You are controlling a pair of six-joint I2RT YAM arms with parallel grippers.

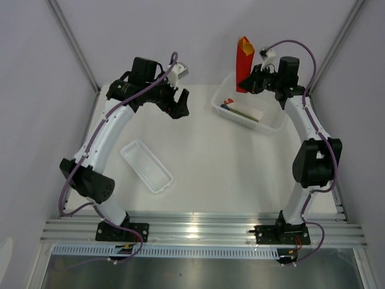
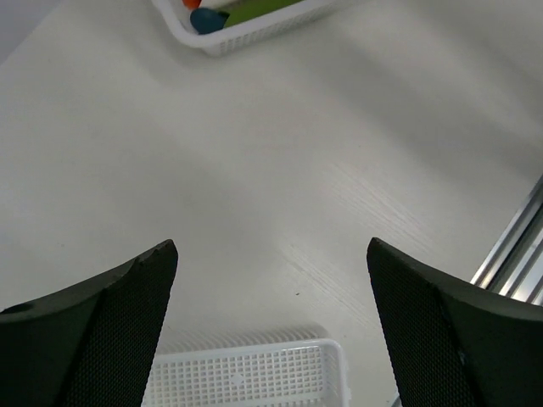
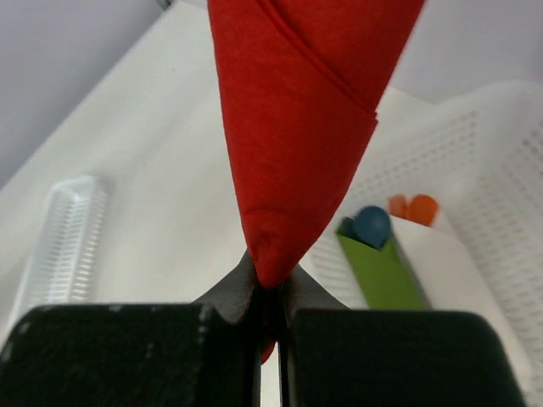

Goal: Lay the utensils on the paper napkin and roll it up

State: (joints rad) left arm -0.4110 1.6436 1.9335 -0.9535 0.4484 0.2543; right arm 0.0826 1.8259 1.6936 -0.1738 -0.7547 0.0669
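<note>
- Right gripper [image 3: 270, 292] – fingers closed on the lower tip of the rolled bright red paper napkin [image 3: 297, 127], at 1 o'clock.
- Left gripper [image 2: 271, 254] – fingers wide apart, holding nothing, at 11 o'clock.

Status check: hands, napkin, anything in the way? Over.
Left hand open, empty. Right hand shut on rolled red paper napkin, held upright beside white mesh basket; orange plastic utensil tip on top. Nothing in the way.

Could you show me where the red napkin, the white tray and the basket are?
Napkin [image 1: 243, 69]: top view, middle of the red roll.
Tray [image 1: 146, 165]: top view, its ribbed floor.
Basket [image 1: 237, 120]: top view, its near mesh wall.
</note>
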